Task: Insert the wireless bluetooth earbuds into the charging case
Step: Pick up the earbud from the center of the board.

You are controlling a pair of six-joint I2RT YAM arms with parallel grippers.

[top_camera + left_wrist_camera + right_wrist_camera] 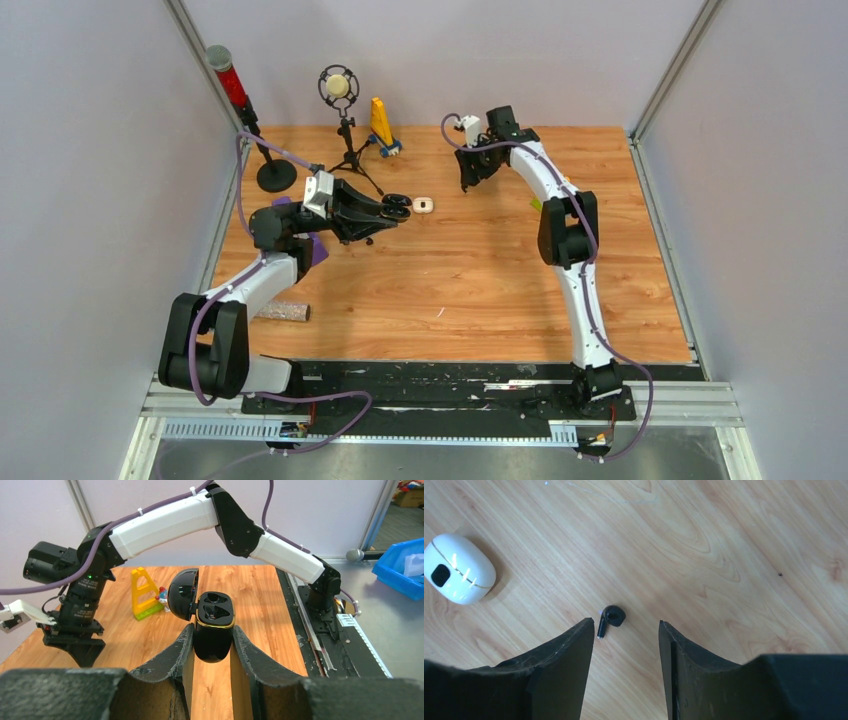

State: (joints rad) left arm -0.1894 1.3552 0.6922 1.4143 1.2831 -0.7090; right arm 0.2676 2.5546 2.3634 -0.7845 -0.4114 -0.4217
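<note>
Black earbud lies on worktop between your R tool's parted jaws, nearer the 9 o'clock finger, untouched. White case sits at 10 o'clock. L tool is clamped on the black case, lid open. Bud's prob light, hard, slick: pinch across the round head, not the thin stem.

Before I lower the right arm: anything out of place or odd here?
Nothing serious. A thin white sliver lies loose mid-table, like scrap. The black earbud lies on its side below the open right gripper; the left gripper holds the black case, lid open.
</note>
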